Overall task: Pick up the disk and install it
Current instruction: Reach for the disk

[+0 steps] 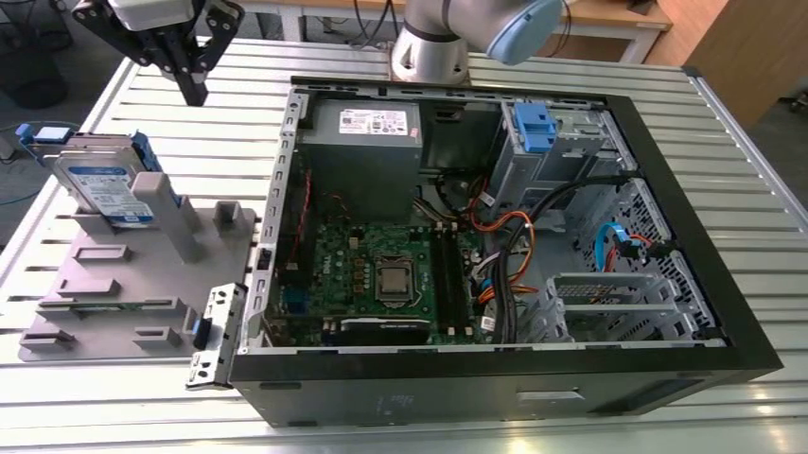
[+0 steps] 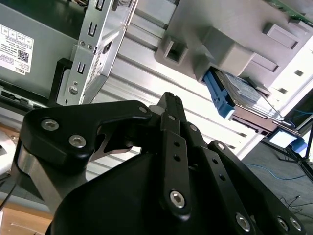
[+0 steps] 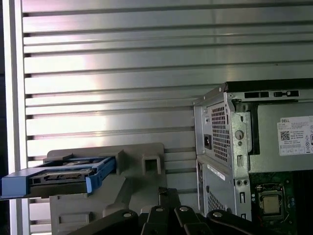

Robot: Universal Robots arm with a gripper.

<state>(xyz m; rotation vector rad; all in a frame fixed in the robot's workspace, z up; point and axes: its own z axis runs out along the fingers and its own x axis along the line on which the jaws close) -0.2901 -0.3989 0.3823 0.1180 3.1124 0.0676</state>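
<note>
"Where is the disk (image 1: 108, 189)?"

"It stands on edge in the grey holder (image 1: 114, 284), on the slatted surface (image 1: 707, 142) beside the open computer case (image 1: 505, 364), at the exterior view's left. Its blue-and-white label faces outward. Both wrist views show the blue rails along its sides."

"And your fingers (image 1: 193, 85)?"

"Clenched together on nothing. They point down above the surface, apart from the disk and the case alike."

"How will it handle?"

"Stiff, and fairly heavy for its size, I'd judge. It has a metal body with smooth flat faces that are likely slippery, and it won't like a knock. I'd take it across the two flat faces near the upper edge, where it stands free of the holder, or squeeze the blue plastic rails, which should give more bite."

"How many of each?"

"One disk, as far as I can see. One holder with several empty slots. One case, and inside it one grey power supply (image 1: 366, 142) and one drive cage with a blue latch (image 1: 536, 132)."
</note>
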